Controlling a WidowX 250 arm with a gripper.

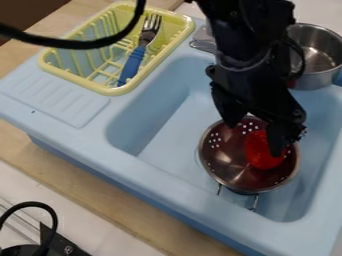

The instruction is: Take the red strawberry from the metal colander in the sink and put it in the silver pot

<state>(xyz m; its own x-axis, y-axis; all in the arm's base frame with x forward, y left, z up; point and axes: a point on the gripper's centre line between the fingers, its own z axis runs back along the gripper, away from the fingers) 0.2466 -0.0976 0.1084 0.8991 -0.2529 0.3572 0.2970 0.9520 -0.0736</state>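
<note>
While it gapes open, the hand (pixel 254 139) hangs over a red object (pixel 260 156) in the metal colander (pixel 224 162).

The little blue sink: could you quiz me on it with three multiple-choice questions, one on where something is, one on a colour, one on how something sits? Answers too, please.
1. Where is the fork?
A) On the bottom of the basin
B) In the dish rack
C) On the floor

2. What colour is the thing inside the colander?
A) Green
B) White
C) Red

3. How does the colander sit?
A) Right way up
B) Upside down
C) On its side

Answers:
1. B: its blue handle lies within the yellow rims.
2. C: the bright red thing shows beneath the pincer.
3. A: its open top faces up, showing the inside.
</note>
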